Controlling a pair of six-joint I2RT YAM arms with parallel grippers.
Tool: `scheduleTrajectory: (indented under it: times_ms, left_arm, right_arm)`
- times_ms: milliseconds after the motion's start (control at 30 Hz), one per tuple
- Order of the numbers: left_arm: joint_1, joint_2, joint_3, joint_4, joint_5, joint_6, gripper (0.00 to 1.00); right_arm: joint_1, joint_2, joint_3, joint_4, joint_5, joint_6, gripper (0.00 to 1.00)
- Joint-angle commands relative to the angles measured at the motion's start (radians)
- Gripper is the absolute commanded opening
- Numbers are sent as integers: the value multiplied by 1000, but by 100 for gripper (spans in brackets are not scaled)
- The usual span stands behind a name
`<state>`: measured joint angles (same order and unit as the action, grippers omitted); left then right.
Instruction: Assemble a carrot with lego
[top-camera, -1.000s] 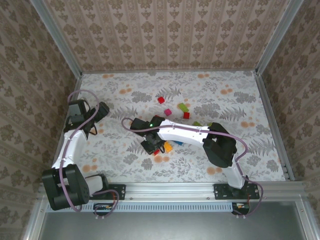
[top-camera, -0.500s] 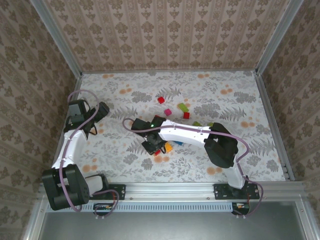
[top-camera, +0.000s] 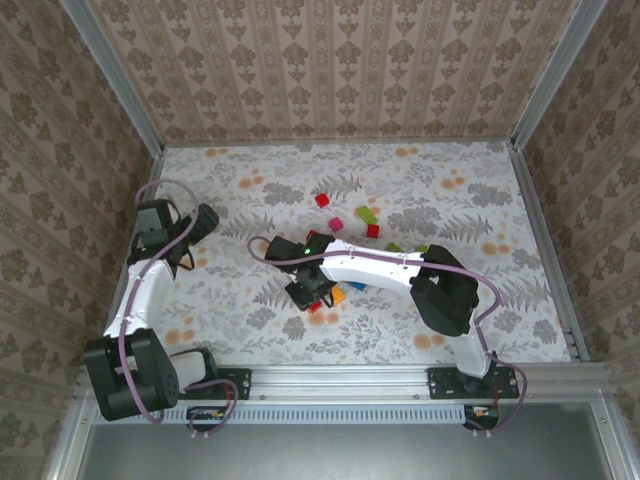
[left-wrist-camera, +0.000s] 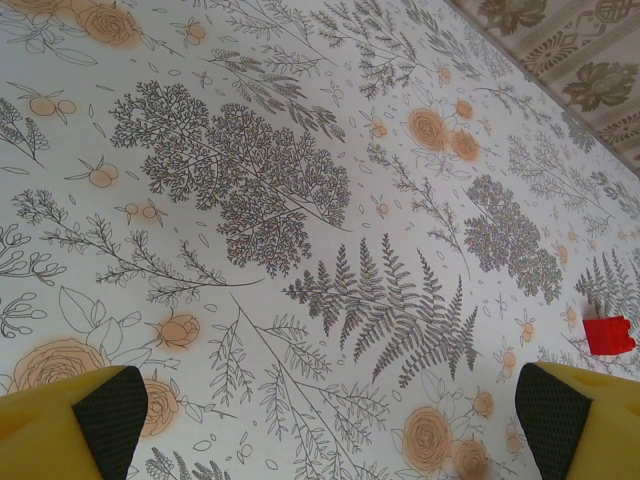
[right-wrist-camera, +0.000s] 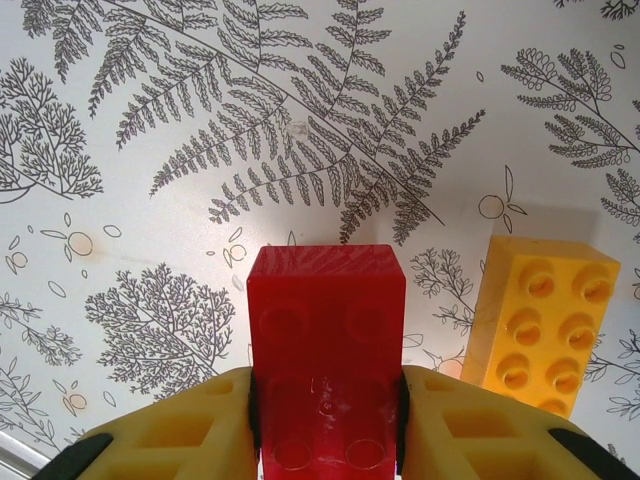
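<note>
Plainly, the right tool (right-wrist-camera: 325, 400) is clamped on a red brick (right-wrist-camera: 325, 310). Its yellow fingers (right-wrist-camera: 190, 430) press the brick's two opposite side walls, and the far half of the brick pokes out past them above the tabletop (right-wrist-camera: 150, 150). I judge the brick light, rigid and hard, so it should not deform or crack under the squeeze. Its glossy, slightly translucent plastic looks slippery, though, and a skewed grip could let it twist or shoot out. The flat parallel side walls are the right place to hold it, leaving the studded and hollow faces free for pressing onto a mate. Faint round marks show on the face toward the wrist camera, and whether the brick is lifted clear of the surface I cannot tell. Just beside it on the right, not touching, an orange brick (right-wrist-camera: 540, 320) lies studs up: a longer block with two rows of studs, crisp edges and the same shiny finish. From above, a magenta brick (top-camera: 336, 223) and a green brick (top-camera: 365, 214) sit loose farther back, well apart from the held one. The tabletop is a matte pale sheet printed with ferns and orange flowers. The left tool (left-wrist-camera: 330, 430) hangs with its jaws wide apart, holding nothing, over bare sheet, with a second red brick (left-wrist-camera: 608, 335) at the edge of its view.
</note>
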<state>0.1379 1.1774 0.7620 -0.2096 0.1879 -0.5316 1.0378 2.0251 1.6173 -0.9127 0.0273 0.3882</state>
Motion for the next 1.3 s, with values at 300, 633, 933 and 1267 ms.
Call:
scheduleTrajectory:
  times_ms: [300, 633, 933, 1267]
  left_arm:
    - [-6, -2, 31, 3, 13, -6, 99]
    - [-7, -1, 30, 1, 15, -5, 99]
    - [-6, -1, 33, 3, 15, -4, 99]
    - [-7, 1, 33, 1, 15, -2, 99]
  right_arm:
    - [1, 98, -25, -36, -64, -13, 35]
    - [-8, 209, -24, -45, -91, -42, 35]
    - [-19, 179, -35, -30, -109, -49, 35]
    - [-21, 91, 38, -75, -53, -80, 51]
